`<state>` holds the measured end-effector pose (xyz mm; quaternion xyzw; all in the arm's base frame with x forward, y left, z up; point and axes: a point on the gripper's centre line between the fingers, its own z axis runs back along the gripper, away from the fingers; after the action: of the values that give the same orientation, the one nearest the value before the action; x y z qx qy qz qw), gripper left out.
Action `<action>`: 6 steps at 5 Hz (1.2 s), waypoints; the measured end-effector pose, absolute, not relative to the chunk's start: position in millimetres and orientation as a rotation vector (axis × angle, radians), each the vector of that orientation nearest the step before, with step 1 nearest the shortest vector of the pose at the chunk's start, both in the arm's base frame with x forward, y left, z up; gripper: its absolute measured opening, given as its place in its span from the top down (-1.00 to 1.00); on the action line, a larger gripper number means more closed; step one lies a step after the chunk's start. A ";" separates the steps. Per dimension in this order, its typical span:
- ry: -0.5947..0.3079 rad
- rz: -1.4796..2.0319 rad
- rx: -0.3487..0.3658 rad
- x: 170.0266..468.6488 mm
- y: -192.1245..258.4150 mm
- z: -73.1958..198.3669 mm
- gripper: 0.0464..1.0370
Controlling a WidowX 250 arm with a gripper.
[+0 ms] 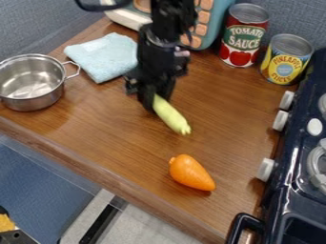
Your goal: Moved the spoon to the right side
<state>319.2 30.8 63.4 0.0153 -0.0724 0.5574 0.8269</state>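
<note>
Our black pincer (151, 99) grips the long pale-green vegetable (170, 115) between the back and front edges of the brown wooden worktop (226, 124); we should carry it steadily toward the edge by the dark-blue stove (284, 193).

Bare wooden countertop (232, 114) leaves me a lane toward the stove (274, 209), whose white knobs (280, 120) jut into its far side. The orange vegetable (191, 173) obstructs the near stretch; the metal pot (28, 104) and blue cloth (105, 58) hem my other flank, and the red-labelled can (242, 40) and yellow-labelled can (284, 64) bar the back.
</note>
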 end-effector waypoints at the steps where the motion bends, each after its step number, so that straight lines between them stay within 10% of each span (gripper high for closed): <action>1: -0.155 1.059 0.034 324.6 27.0 84.6 0.41; 3: -0.181 0.631 0.053 356.8 -18.4 110.8 0.41; 6: -0.119 0.136 0.038 377.0 -84.9 75.1 0.41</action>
<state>377.0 -84.9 75.1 0.0191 -0.0594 0.0677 0.9958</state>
